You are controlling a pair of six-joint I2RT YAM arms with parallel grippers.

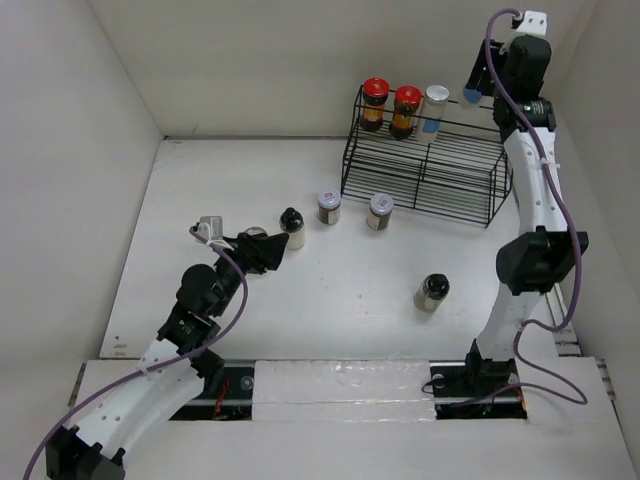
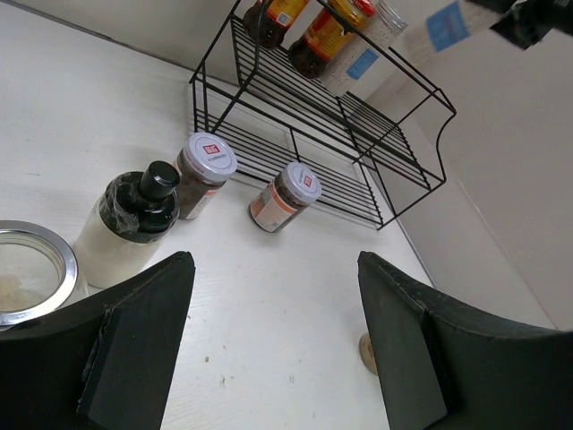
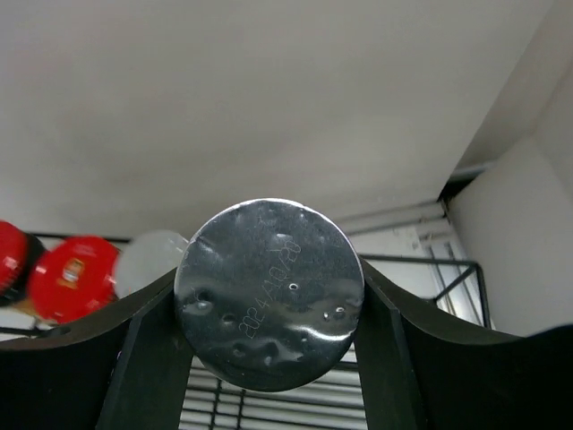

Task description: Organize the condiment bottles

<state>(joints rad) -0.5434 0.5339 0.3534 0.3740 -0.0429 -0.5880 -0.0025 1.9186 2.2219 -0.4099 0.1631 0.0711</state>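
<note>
The silver-lidded jar [image 3: 269,291] hangs above the far right end of the rack's [image 1: 420,185] top shelf. The right gripper [image 1: 483,85] pinches its sides, with the fingers [image 3: 143,358] closed against it. Just to its left on that shelf stand a matching blue-labelled jar [image 1: 435,105] and two red-capped bottles [image 1: 375,100].

The step in hand looks to be setting this jar down as the next in that row. To do it well, bring it straight down and upright, beside the blue-labelled jar without nudging it. Let its base settle flat across the wires, and only then spread the fingers.

Nearer, on the table [image 1: 330,300], a cream bottle [image 1: 292,228], two spice jars [image 1: 329,207] and a dark jar [image 1: 432,292] wait. The left gripper [image 1: 268,252] sits at the near left close to the cream bottle, fingers wide apart and holding nothing.
</note>
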